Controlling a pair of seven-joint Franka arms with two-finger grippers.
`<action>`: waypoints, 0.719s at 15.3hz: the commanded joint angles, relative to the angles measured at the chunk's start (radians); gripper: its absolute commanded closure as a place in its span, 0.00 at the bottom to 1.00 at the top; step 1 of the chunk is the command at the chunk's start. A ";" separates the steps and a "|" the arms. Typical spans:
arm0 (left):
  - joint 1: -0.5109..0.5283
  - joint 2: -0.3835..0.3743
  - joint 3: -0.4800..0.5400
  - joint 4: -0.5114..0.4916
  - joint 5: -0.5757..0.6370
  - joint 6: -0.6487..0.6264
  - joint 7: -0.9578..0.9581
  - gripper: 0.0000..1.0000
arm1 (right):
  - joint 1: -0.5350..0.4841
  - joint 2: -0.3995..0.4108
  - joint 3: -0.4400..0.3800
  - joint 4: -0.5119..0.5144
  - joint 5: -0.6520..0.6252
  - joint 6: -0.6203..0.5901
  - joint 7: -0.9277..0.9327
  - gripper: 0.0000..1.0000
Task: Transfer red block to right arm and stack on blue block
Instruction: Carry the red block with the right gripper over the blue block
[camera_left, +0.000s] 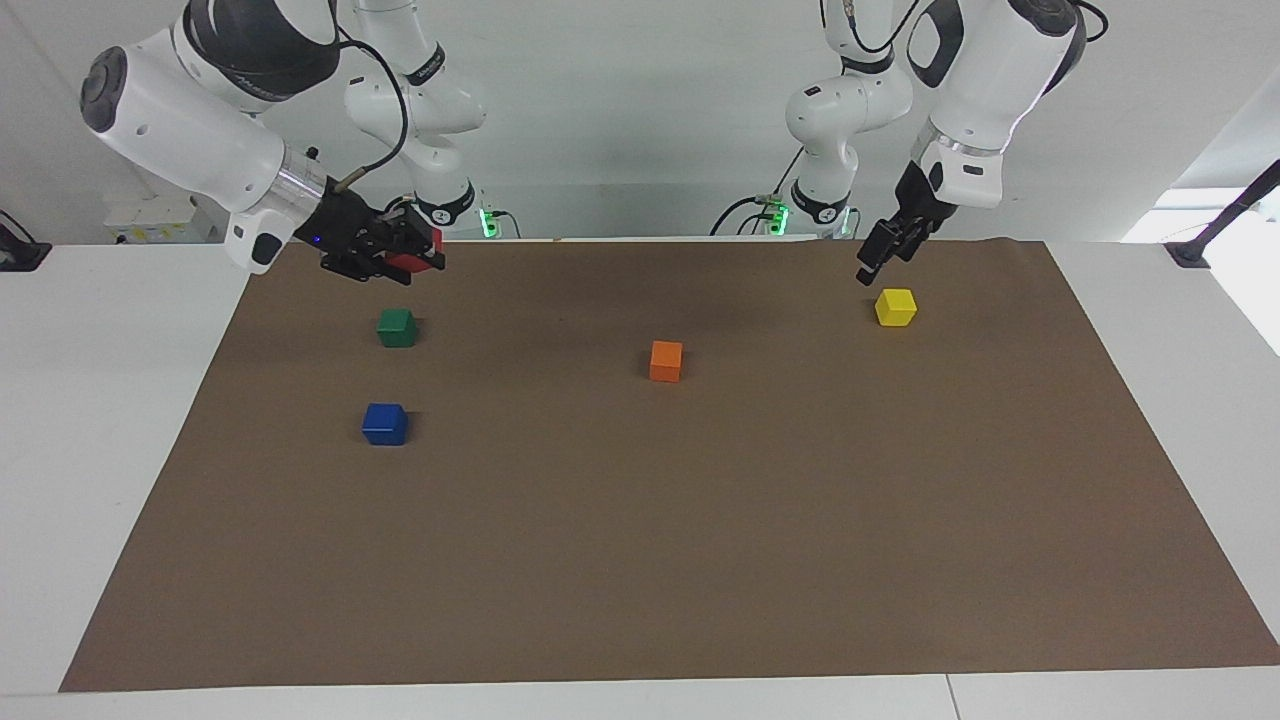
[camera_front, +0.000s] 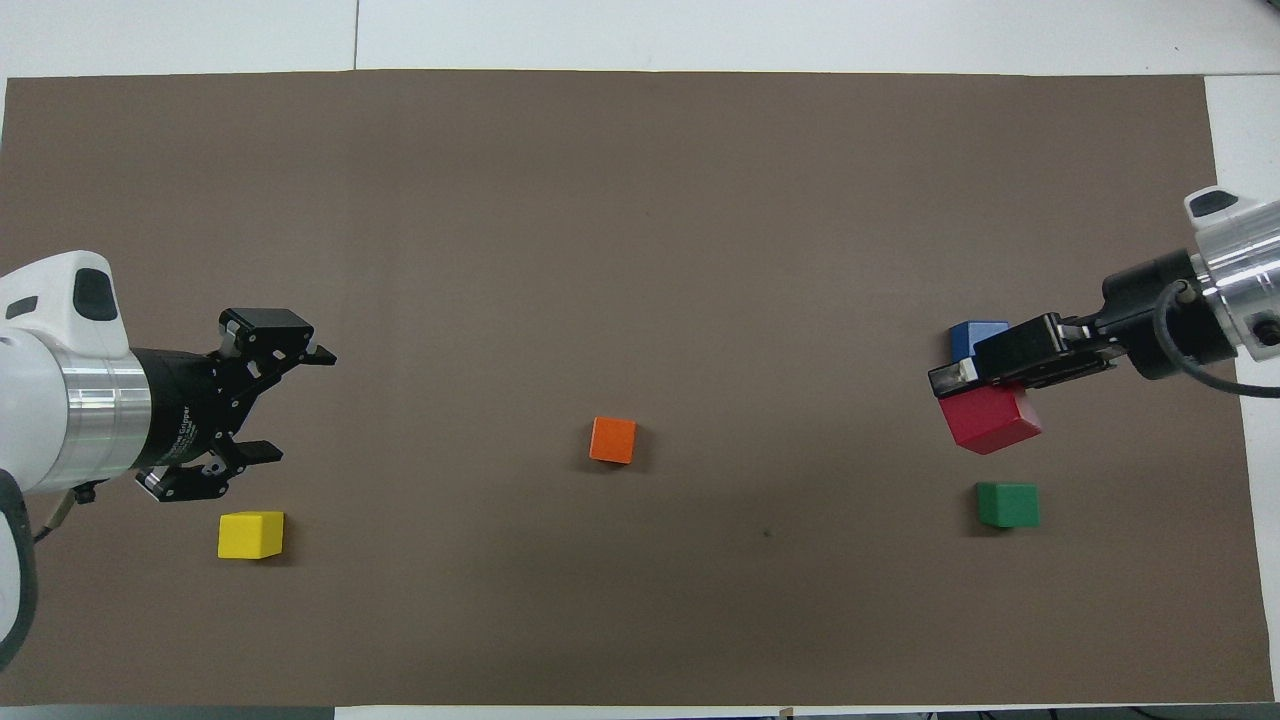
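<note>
Right tool (camera_left: 405, 252) grips the red block (camera_left: 416, 262) aloft, for stacking on the blue block (camera_left: 384, 423). Left tool (camera_front: 262, 412), spread wide and empty, waits above the yellow block (camera_left: 895, 306).

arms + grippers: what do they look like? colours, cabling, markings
Both arms are white, jointed, with dark grey joint bands and silver wrist rings. Right gripper: black, two fingers, blue light at its base, black cable looping along the wrist. Left gripper: black linkage fingers, white lettering on its barrel.

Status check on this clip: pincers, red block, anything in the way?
Right pincer shut on red block, airborne. Left pincer open over yellow block, waiting. Blue block bare; green block sits nearby.
</note>
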 joint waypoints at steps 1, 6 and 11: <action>0.004 0.066 -0.007 0.013 0.109 0.022 0.128 0.00 | 0.048 -0.001 0.010 -0.044 -0.206 0.136 0.049 1.00; -0.002 0.144 -0.009 0.070 0.203 0.024 0.219 0.00 | 0.051 0.017 0.012 -0.184 -0.348 0.403 0.072 1.00; -0.007 0.132 -0.012 0.047 0.200 0.028 0.234 0.00 | 0.047 0.054 0.012 -0.305 -0.420 0.634 0.100 1.00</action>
